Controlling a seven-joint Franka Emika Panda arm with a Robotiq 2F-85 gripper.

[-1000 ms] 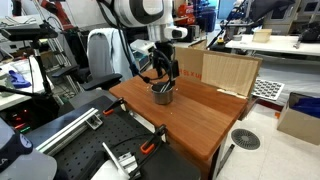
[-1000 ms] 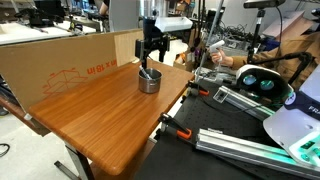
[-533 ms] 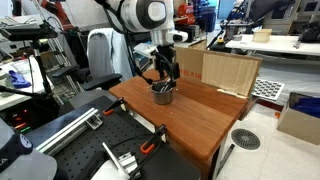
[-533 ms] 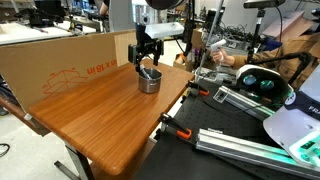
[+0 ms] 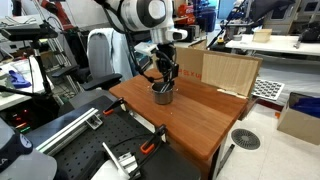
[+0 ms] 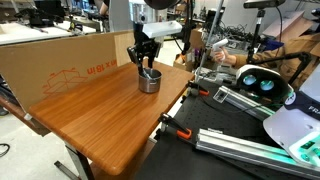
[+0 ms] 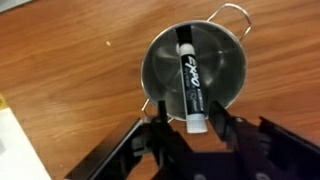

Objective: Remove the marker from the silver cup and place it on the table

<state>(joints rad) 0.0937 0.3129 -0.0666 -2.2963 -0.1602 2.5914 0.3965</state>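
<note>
marker (image 7: 190,85): not out yet, it's lying slanted inside the silver cup (image 7: 160,65), with the top end leaning on the rim closest to the wrist cam
fingers (image 7: 156,128): spread apart, one on each side of that top end. There's a gap on both sides, so nothing is gripped
gripper (image 7: 190,122): right above the silver cup in an exterior view (image 6: 146,62), tips about level with the rim
what changed: a second ago it was hanging higher over the cup. Half a second ago it had dropped and slid over a bit, and since then it has hardly moved
silver cup: hasn't moved, sitting upright in both exterior views (image 5: 162,95)
table (image 7: 70,70): bare wood all round the cup, so loads of room to put the marker down
my read: the approach looks done. The fingers are already closing on the marker's end, next up is lifting it straight out of the cup
risk: the cup looks light, so a crooked pinch could drag it along
</note>
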